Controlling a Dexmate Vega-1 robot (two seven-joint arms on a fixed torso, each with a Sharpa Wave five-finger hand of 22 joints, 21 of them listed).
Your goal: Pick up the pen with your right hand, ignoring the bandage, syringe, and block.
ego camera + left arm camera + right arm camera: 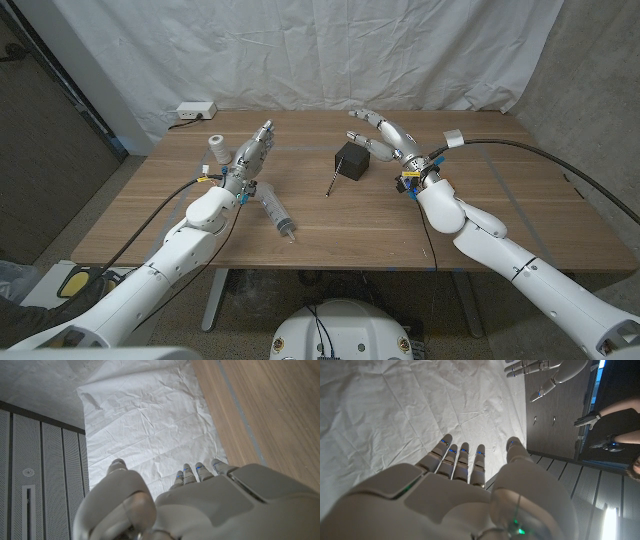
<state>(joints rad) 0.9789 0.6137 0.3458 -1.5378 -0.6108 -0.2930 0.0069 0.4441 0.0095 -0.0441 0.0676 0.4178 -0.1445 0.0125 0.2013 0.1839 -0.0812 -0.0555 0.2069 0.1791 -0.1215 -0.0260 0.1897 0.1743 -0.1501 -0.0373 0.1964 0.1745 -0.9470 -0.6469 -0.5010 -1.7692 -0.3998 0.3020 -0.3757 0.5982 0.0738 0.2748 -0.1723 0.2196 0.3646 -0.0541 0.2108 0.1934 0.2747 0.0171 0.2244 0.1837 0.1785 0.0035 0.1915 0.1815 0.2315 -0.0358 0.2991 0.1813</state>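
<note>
Two white robot hands hover open over the wooden table (pixel 400 225) | right hand (pixel 385 136) empty, fingers spread, above the black cube block (pixel 350 160) | thin dark pen (pixel 331 184) lies just beside the block | left hand (pixel 251 155) empty, near the clear plastic syringe (pixel 277 210) and white bandage roll (pixel 217 148)

The head view looks down over the table (pixel 400 225) from above. Both wrist views sit close behind their robot hands, facing the white backdrop sheet (pixel 150 425).
</note>
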